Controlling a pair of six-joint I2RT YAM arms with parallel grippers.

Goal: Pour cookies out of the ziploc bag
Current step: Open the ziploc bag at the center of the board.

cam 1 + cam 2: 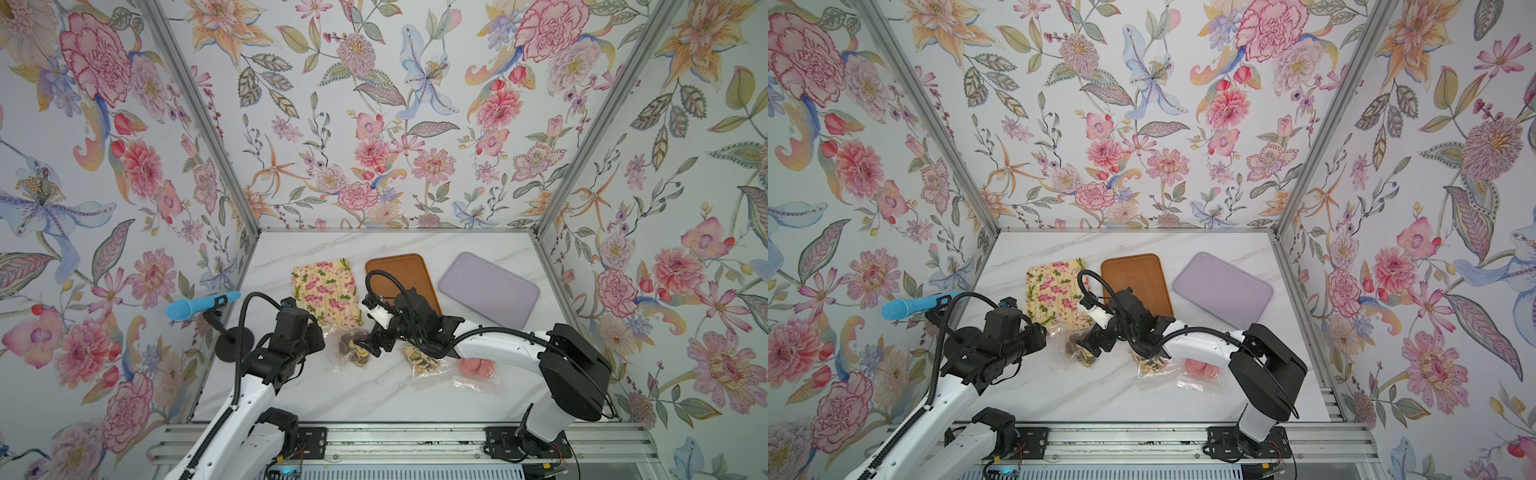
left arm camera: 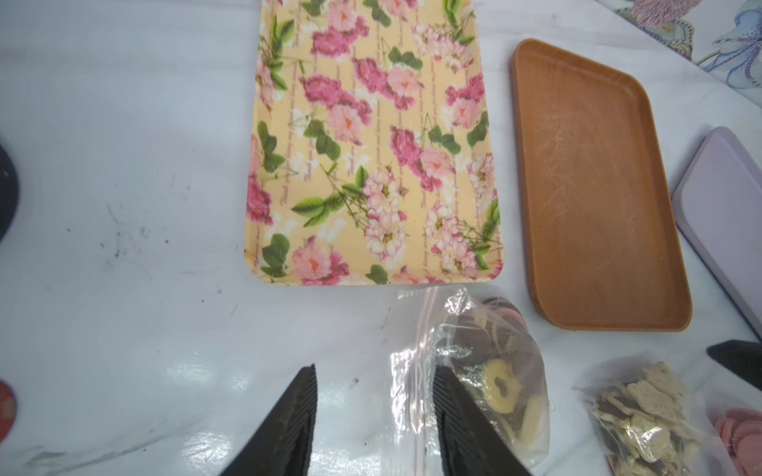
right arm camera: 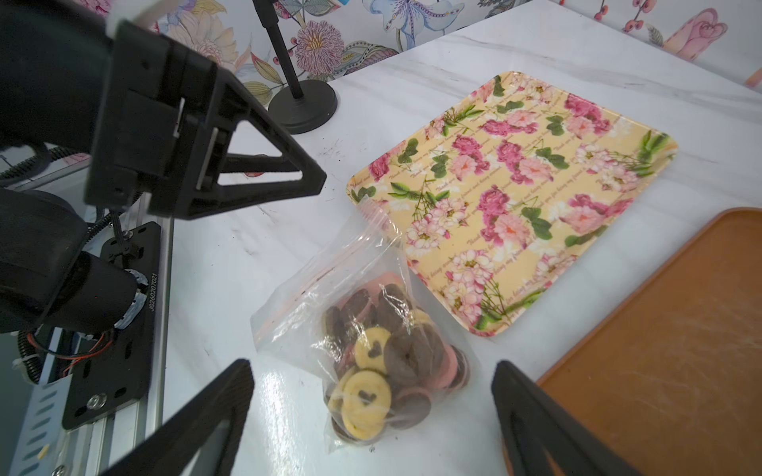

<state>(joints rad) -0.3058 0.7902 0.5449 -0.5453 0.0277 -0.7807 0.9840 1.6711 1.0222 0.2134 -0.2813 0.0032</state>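
A clear ziploc bag (image 3: 330, 288) lies on the marble table with the cookies (image 3: 387, 362) inside it, dark brown, yellow-beige and pink rounds. In both top views the bag (image 1: 353, 349) (image 1: 1077, 351) sits just in front of the floral tray. My left gripper (image 2: 375, 369) is open, low over the table. The bag's zip edge (image 2: 412, 371) lies flat below its fingers, and one finger (image 2: 457, 412) overlaps the bag. My right gripper (image 3: 371, 364) is wide open above the cookie end, with a finger on each side and nothing gripped.
Behind the bag lie a floral tray (image 1: 326, 291), a brown tray (image 1: 399, 270) and a lilac tray (image 1: 488, 286). To the right, a bag of star pieces (image 1: 424, 361) and one of pink discs (image 1: 476, 368). A blue scoop (image 1: 199, 305) on a black stand (image 1: 235, 343) is at the left.
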